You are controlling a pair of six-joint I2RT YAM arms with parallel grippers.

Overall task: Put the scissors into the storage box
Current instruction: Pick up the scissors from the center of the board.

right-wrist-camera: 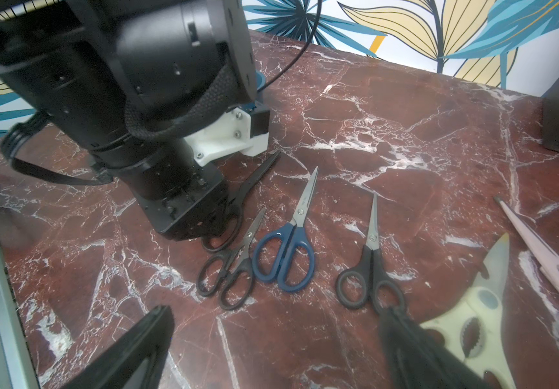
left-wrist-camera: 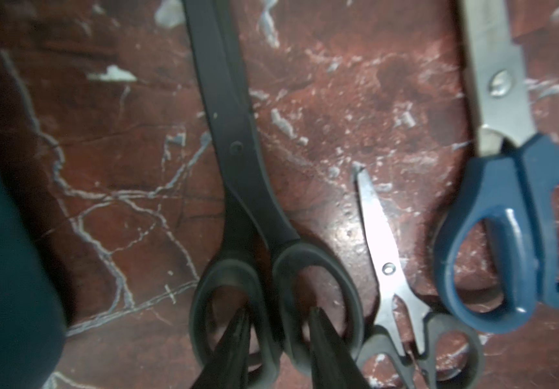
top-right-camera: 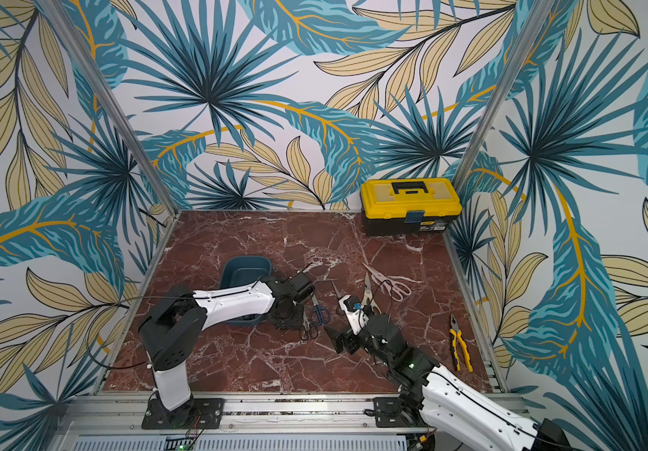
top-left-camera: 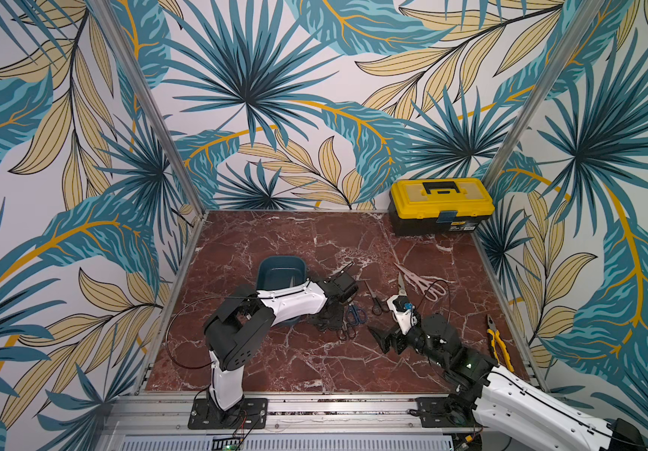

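In both top views the storage box (top-left-camera: 281, 259) stands on the desk (top-left-camera: 314, 363). Its visible part holds no scissors, so I judge that nothing is stored yet. The left arm reaches across the box with its wrist bent down, and the left tool (top-left-camera: 330, 318) is low beside the blue scissors (top-left-camera: 354, 314).

In the left wrist view the fingers (left-wrist-camera: 234, 343) stand narrow inside the two rings of the large black scissors (left-wrist-camera: 237, 151). Whether they already press, I cannot tell.

In the right wrist view the right tool (right-wrist-camera: 278, 310) is spread wide and empty, low over the desk. The small black scissors (right-wrist-camera: 234, 266), another black pair (right-wrist-camera: 372, 266), the cream-white scissors (right-wrist-camera: 483, 303) and the pink scissors (right-wrist-camera: 554, 266) lie free.
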